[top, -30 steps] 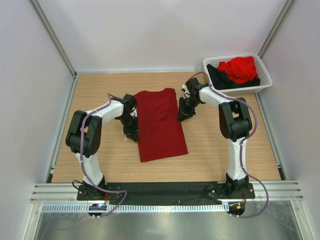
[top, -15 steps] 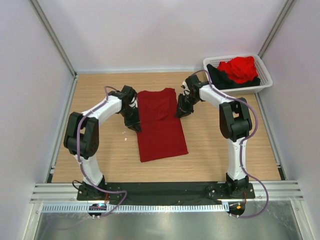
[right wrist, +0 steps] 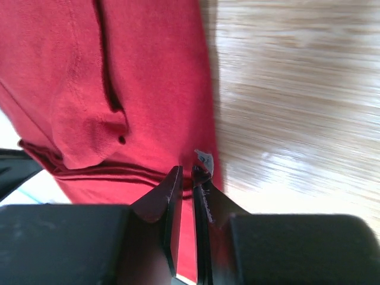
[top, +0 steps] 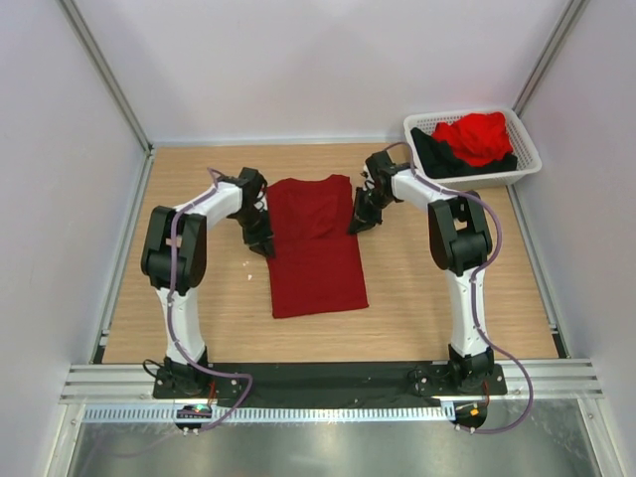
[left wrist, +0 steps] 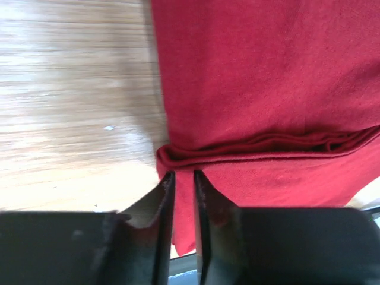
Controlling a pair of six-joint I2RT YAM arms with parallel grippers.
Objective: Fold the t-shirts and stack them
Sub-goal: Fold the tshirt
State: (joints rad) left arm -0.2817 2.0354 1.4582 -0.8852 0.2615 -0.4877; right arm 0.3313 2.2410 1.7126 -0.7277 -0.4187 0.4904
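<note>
A dark crimson t-shirt [top: 316,248] lies on the wooden table, folded into a long strip with the collar end far from me. My left gripper [top: 262,241] is at its left edge, jaws nearly together on the doubled cloth edge [left wrist: 178,155], with red cloth showing in the narrow gap [left wrist: 183,173]. My right gripper [top: 358,223] is at the shirt's right edge, its jaws [right wrist: 187,169] pinched on the cloth near a small grey tag [right wrist: 205,159]. A brighter red t-shirt [top: 475,136] and a black one [top: 437,154] lie bunched in the basket.
The white latticed basket [top: 527,151] stands at the back right corner. Pale walls and metal frame posts close in the table on the left, right and back. A black strip with the arm bases runs along the near edge.
My left gripper has slid toward the back along the shirt's left edge. The right jaws have closed on the right edge. The shirt's near end has shifted slightly left.
</note>
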